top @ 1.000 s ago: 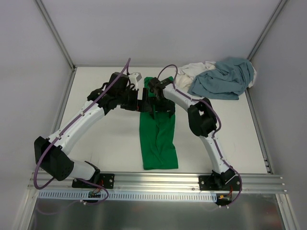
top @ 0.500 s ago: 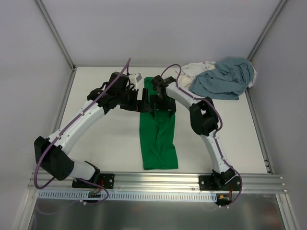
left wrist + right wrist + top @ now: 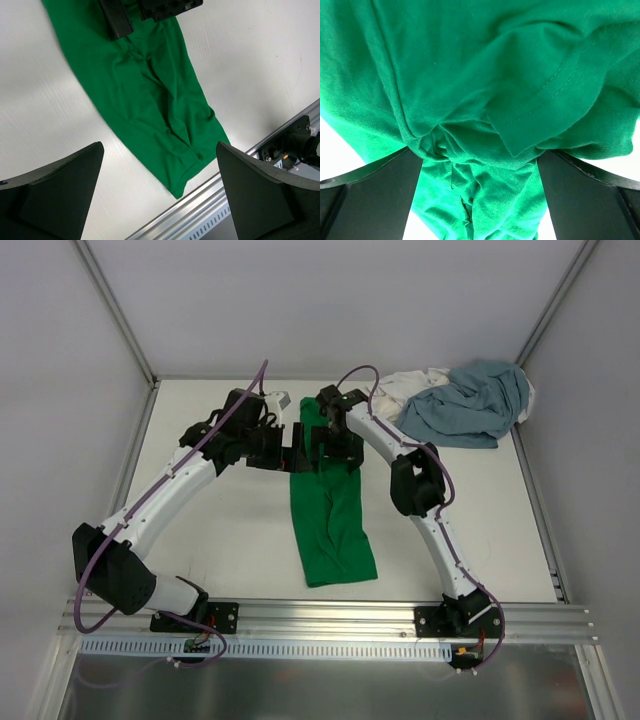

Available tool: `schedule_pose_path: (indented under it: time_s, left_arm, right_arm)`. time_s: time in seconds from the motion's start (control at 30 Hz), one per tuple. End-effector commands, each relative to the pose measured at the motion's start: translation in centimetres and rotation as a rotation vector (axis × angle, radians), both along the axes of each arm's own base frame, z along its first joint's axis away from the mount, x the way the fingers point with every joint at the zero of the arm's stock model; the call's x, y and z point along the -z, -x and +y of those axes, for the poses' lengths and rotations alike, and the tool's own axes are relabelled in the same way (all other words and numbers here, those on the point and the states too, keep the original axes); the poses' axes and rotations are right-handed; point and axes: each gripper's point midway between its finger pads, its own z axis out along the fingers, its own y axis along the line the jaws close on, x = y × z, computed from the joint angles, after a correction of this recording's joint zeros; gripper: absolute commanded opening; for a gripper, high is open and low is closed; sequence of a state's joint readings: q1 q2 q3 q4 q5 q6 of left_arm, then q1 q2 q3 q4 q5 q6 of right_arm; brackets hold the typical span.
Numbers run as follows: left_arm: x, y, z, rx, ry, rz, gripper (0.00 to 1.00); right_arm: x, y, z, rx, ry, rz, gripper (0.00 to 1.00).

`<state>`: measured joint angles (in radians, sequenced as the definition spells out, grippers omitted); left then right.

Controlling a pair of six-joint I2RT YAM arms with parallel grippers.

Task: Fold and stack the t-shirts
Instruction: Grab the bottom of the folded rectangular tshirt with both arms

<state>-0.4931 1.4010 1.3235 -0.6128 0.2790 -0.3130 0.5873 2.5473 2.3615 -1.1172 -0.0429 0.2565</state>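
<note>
The green t-shirt (image 3: pixel 330 525) lies on the table (image 3: pixel 220 530) as a long narrow strip, so its sides look already folded in. Its near hem stops just short of the rail (image 3: pixel 330 618).

Both arms meet over the shirt's far end. The left gripper (image 3: pixel 159 147) hangs above that end's left edge with its fingers spread wide and nothing between them. The right gripper (image 3: pixel 477 152) is low over the same end, also spread wide. Bunched green cloth and a stitched hem fill the gap between its fingers (image 3: pixel 370 190). They may be touching the fabric, but the close view does not show whether they bear on it.

Beyond the green shirt's far right corner, the grey-blue t-shirt (image 3: pixel 465 405) and the white t-shirt (image 3: pixel 400 390) sit crumpled in one heap, grey-blue over white. Neither is folded.

I judge the task to be early. One shirt is partly folded and needs its length doubled over. The other two have to be spread, folded and stacked. No stack exists yet.
</note>
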Motion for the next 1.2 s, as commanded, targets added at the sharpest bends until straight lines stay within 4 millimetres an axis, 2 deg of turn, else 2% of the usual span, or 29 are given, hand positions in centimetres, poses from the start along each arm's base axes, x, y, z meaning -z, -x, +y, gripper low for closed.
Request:
schedule_pose_path:
  time_s: [0.0,0.13,0.23,0.37,0.6,0.77,0.9,1.0,1.03,1.07,1.1,1.17]
  left_arm:
    - [-1.1,-0.6,0.5,-0.006,0.011,-0.030,0.99]
    - [-1.0,-0.7,0.6,-0.008,0.019,-0.024,0.99]
    - [-1.0,-0.9,0.8,-0.011,0.022,-0.024,0.99]
    - [-1.1,-1.1,0.9,-0.017,0.034,-0.024,0.99]
    - [-1.7,-1.4,0.8,-0.021,0.046,-0.040,0.99]
    - [-1.9,-1.5,0.8,-0.025,0.049,-0.045,0.99]
    - [-2.1,-1.4,0.8,-0.021,0.056,-0.050,0.99]
    - [-2.0,-1.2,0.9,-0.023,0.054,-0.050,0.99]
    - [-2.0,-1.2,1.0,-0.025,0.053,-0.052,0.99]
    - [-1.9,-1.2,1.0,-0.026,0.053,-0.050,0.99]
    - [-1.9,-1.1,1.0,-0.025,0.053,-0.051,0.99]
    - [-1.9,-1.1,0.9,-0.025,0.059,-0.055,0.99]
  right_arm:
    - [2.6,-1.6,0.5,-0.008,-0.018,-0.019,1.00]
    - [2.5,-2.2,0.3,0.018,-0.033,-0.019,0.99]
    - [1.7,-2.6,-0.1,0.030,-0.034,-0.036,1.00]
    - [1.1,-1.6,-0.6,0.035,-0.021,-0.022,1.00]
    - [0.4,1.8,-2.7,0.051,0.010,0.021,1.00]
    - [0.7,3.7,-2.9,0.057,-0.007,0.034,0.99]
    - [0.1,3.6,-2.7,0.047,-0.003,0.018,0.99]
    - [-1.4,3.1,-2.7,0.036,0.017,-0.015,0.99]
    - [-1.7,2.7,-3.5,0.018,0.081,-0.048,0.99]
    - [-2.4,1.8,-3.3,-0.008,0.112,-0.083,1.00]
    - [-2.6,2.4,-3.7,-0.044,0.188,-0.085,0.99]
    - [-2.1,2.7,-3.1,-0.096,0.228,-0.084,0.99]
